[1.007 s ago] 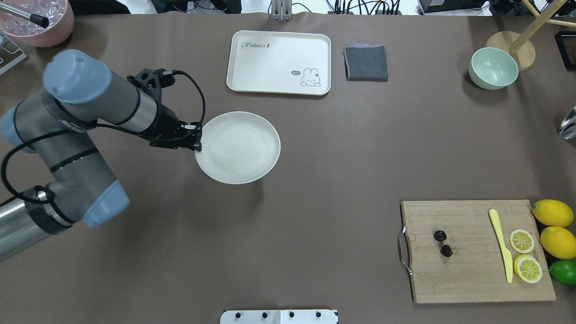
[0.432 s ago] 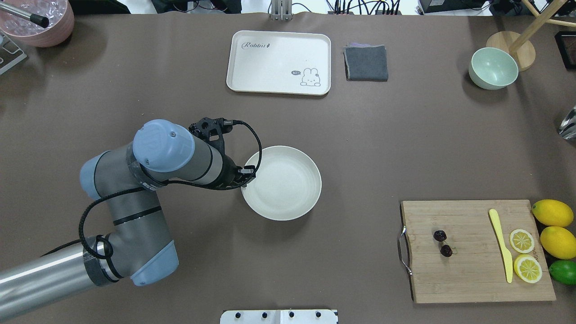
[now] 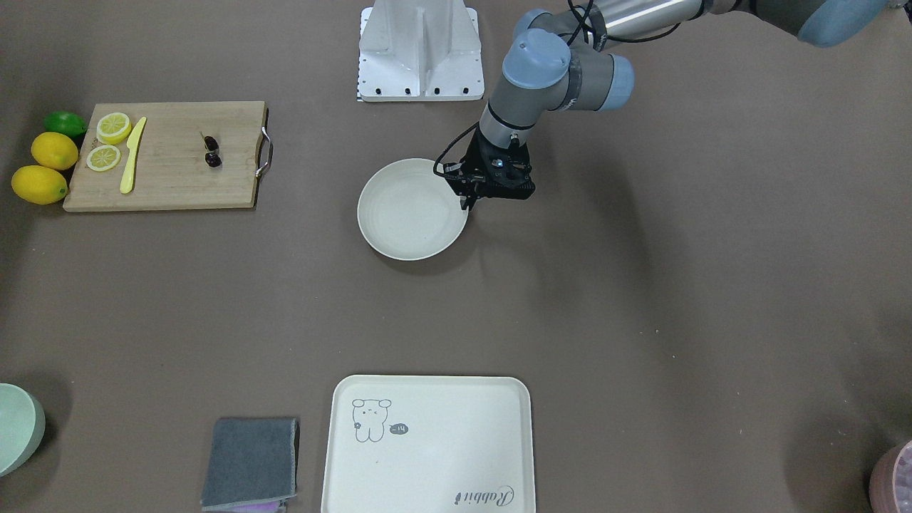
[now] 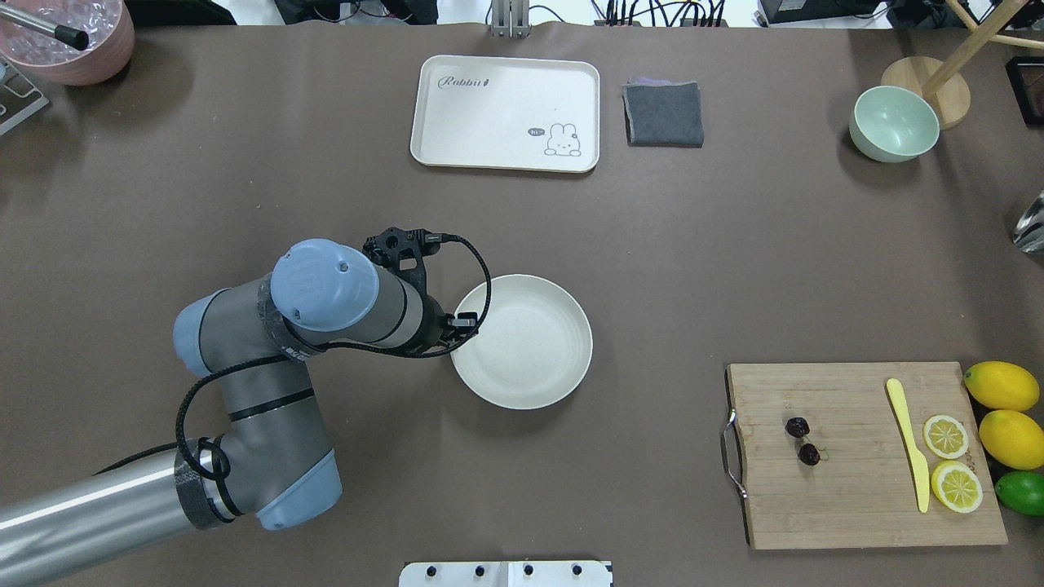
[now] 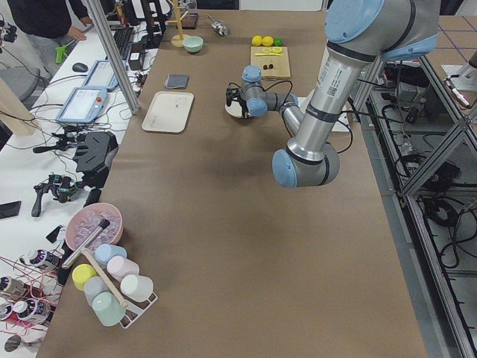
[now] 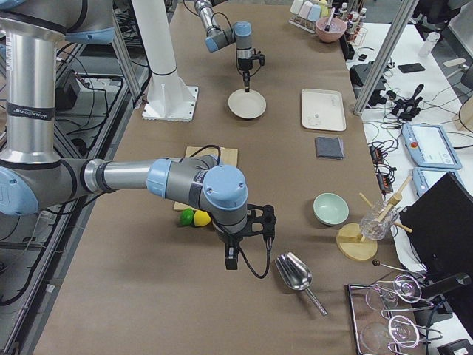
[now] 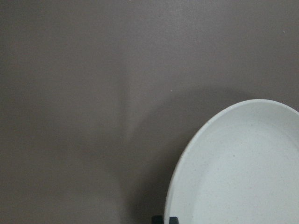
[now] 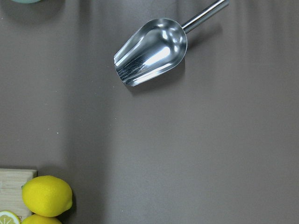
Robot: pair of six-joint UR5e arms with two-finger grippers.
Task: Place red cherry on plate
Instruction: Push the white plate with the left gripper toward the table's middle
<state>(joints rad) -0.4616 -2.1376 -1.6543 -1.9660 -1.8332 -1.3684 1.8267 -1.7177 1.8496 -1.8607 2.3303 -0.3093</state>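
The red cherry (image 4: 803, 440) (image 3: 211, 151), a dark maroon pair, lies on the left part of a wooden cutting board (image 4: 864, 505) at the near right. The round cream plate (image 4: 530, 342) (image 3: 406, 214) (image 7: 243, 172) sits mid-table, well left of the board. My left gripper (image 4: 453, 326) (image 3: 467, 203) is shut on the plate's left rim; its fingertips (image 7: 166, 219) show at the rim in the left wrist view. My right gripper (image 6: 230, 260) hangs over the table's right end near the lemons, seen only in the exterior right view, so I cannot tell whether it is open.
On the board lie a yellow knife (image 4: 907, 440) and two lemon slices (image 4: 946, 436); lemons (image 4: 1001, 386) and a lime (image 4: 1021, 492) sit beside it. A rabbit tray (image 4: 506, 98), grey cloth (image 4: 663, 114) and mint bowl (image 4: 893, 122) line the far side. A metal scoop (image 8: 152, 51) lies below the right wrist.
My left gripper has carried the plate rightward and toward the robot's side, from the left-centre to the middle of the table. The cherry and board have not moved.
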